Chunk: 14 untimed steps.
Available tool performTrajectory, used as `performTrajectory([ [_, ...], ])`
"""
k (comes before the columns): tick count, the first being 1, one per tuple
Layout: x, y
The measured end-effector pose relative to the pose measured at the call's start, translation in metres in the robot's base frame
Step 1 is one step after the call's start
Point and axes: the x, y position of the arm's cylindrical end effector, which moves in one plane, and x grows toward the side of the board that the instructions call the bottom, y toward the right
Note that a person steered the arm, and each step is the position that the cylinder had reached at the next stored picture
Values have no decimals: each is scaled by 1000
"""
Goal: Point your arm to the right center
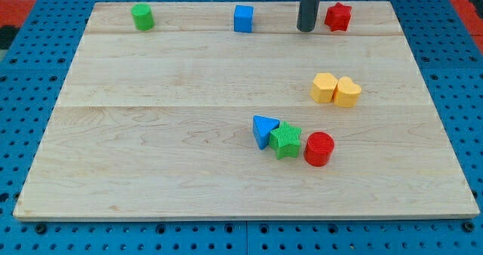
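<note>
My tip [306, 29] sits just left of the red star [338, 16] at the board's top, no jaws to report, so right-center below the star, beyond the yellow pair [336, 90], is unreached.

From my remote seat I see a pale wooden table [151, 179] made of wide planks with visible seams running across the view. It rests on a blue perforated base [30, 51] dotted with regular round holes, showing on every side. A strip of red [464, 2] peeks in at the view's top right corner. Lighting is even, with soft shadows.
</note>
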Motion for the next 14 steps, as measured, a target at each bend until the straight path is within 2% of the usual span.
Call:
performTrajectory([
  [1, 44, 14],
  [3, 145, 119],
  [4, 189, 124],
  [5, 219, 78],
  [8, 220, 68],
  [9, 212, 88],
  [12, 143, 126],
  [14, 142, 126],
])
